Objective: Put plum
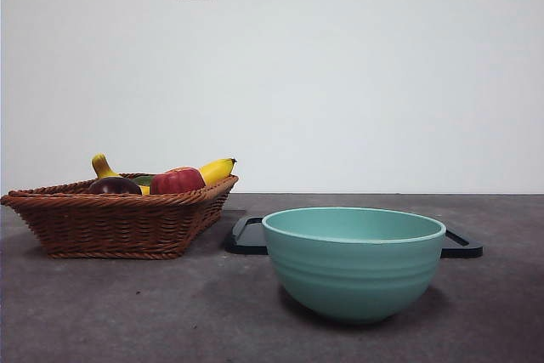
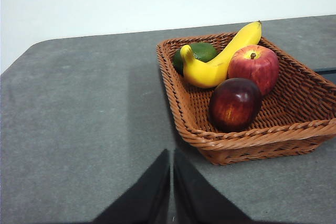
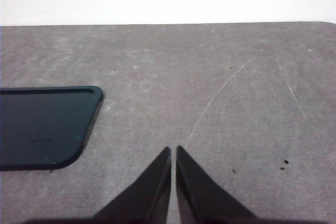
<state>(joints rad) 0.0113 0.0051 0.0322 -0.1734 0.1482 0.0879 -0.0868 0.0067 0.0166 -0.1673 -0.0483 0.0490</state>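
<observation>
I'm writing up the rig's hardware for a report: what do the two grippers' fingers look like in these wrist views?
Both look alike. The left gripper and the right gripper each show two plain matte black fingers, broad at the base and tapering to a sharp point like wedges. The surfaces are smooth, with no visible markings, labels, pads or cables. The arms themselves are out of frame, and the front view shows neither.

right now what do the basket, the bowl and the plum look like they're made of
The basket looks like woven wicker or rattan: brown strands, braided rim. The bowl seems glazed ceramic or possibly plastic: smooth teal with faint ridges and a soft sheen. The plum has a glossy dark maroon skin; real or imitation fruit is unclear.
</observation>
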